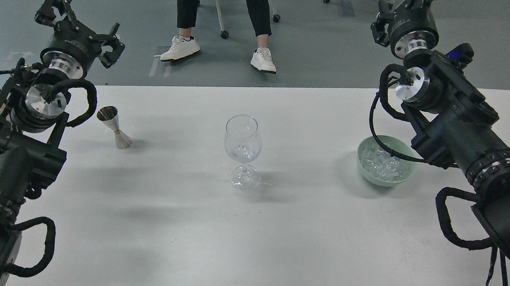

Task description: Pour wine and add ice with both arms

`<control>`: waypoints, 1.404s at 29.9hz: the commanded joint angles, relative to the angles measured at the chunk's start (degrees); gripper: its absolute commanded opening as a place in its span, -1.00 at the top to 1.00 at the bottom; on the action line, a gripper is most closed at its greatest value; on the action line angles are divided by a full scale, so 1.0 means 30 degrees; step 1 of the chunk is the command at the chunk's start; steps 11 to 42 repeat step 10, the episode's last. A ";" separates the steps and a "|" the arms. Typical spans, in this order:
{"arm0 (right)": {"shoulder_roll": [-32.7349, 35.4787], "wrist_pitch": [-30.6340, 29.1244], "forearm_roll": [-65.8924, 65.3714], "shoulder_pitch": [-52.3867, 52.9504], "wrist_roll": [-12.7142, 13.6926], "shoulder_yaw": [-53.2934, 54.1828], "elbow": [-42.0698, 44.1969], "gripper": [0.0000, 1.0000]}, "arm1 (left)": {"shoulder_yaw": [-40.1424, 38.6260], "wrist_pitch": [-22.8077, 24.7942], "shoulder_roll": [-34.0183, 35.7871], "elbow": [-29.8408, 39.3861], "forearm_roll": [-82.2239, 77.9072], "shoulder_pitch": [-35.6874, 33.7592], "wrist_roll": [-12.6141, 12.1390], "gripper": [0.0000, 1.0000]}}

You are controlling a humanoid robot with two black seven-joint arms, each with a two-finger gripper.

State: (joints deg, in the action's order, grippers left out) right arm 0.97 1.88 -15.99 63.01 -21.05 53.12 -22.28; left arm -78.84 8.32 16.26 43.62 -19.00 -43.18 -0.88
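— Glass (pixel 242 150) first?
— Mid tabletop (pixel 164 226), a few ice cubes inside; wine you can't make out. Bowl (pixel 365 171) of ice (pixel 383 166) right, jigger (pixel 114 127) left.
— Your grippers?
— Left gripper (pixel 80 26) spread, empty, raised. Right gripper (pixel 391 18): spread, raised.

I'm in a lab or office: grey floor (pixel 324 53), rolling chair (pixel 221 10) with a seated person (pixel 222 6), plain white surface (pixel 275 234).

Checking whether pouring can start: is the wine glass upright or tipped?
Upright. The wine glass stands on its round foot on the table, stem vertical, bowl opening upward, a few ice cubes inside.
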 commanded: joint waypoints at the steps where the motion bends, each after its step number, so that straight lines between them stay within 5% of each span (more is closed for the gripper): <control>1: -0.0002 0.0046 0.0027 0.0003 -0.0130 -0.0012 -0.0044 -1.00 | 0.0001 -0.0018 -0.0058 -0.0007 -0.0286 -0.0168 -0.0028 -0.95; 42: 0.0057 -0.0012 0.0028 -0.0026 -0.0277 0.0076 -0.1154 -1.00 | 0.0001 -0.0018 -0.0088 0.0109 -0.0610 -0.0315 -0.0028 -0.95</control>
